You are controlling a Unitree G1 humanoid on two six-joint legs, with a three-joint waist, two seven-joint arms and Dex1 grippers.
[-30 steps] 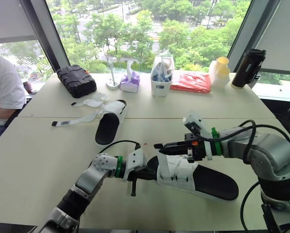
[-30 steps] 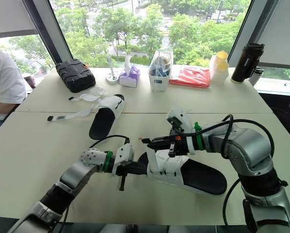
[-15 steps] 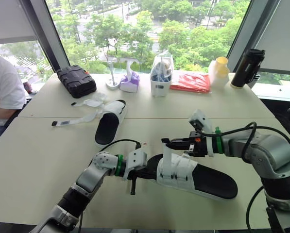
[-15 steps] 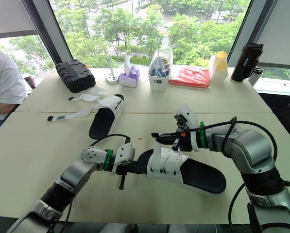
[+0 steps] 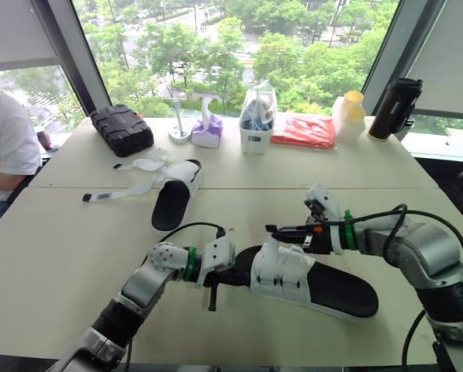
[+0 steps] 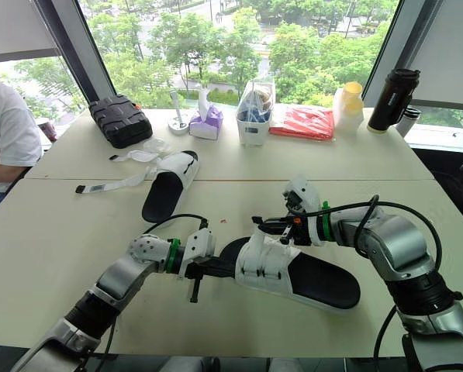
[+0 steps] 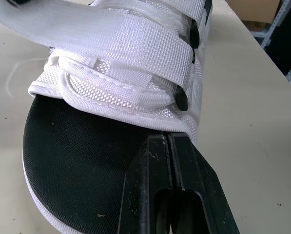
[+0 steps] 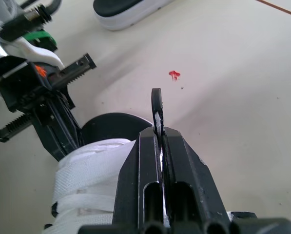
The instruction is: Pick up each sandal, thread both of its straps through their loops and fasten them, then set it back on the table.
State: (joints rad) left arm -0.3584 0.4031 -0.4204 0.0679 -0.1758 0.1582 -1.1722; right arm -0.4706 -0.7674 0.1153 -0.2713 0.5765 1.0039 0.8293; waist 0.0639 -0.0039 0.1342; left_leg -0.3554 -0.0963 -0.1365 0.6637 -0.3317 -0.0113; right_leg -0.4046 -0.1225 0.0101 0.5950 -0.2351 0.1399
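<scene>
The near sandal [image 5: 332, 285], black-soled with white straps [image 5: 284, 267], lies on the table in front of me. My left gripper [image 5: 233, 273] is shut on the toe edge of its sole [image 7: 82, 146]. My right gripper [image 5: 276, 229] is shut on the end of one strap [image 8: 157, 105], held just above the sandal's white upper. That strap runs low over the upper; another strap [image 7: 130, 73] lies fastened across it. The second sandal [image 5: 174, 197] rests farther back on the left, with its loose straps [image 5: 119, 191] spread flat on the table.
Along the table's far edge stand a black case [image 5: 122, 129], a tissue box [image 5: 208, 132], a clear basket [image 5: 258, 116], a red bag [image 5: 305, 132], yellow cups [image 5: 350, 111] and a black bottle [image 5: 392, 108]. A person [image 5: 2, 147] sits at the left.
My right gripper has drawn the strap to the right and down, from standing upright to lying low over the sandal's upper. The left gripper has held still on the toe.
</scene>
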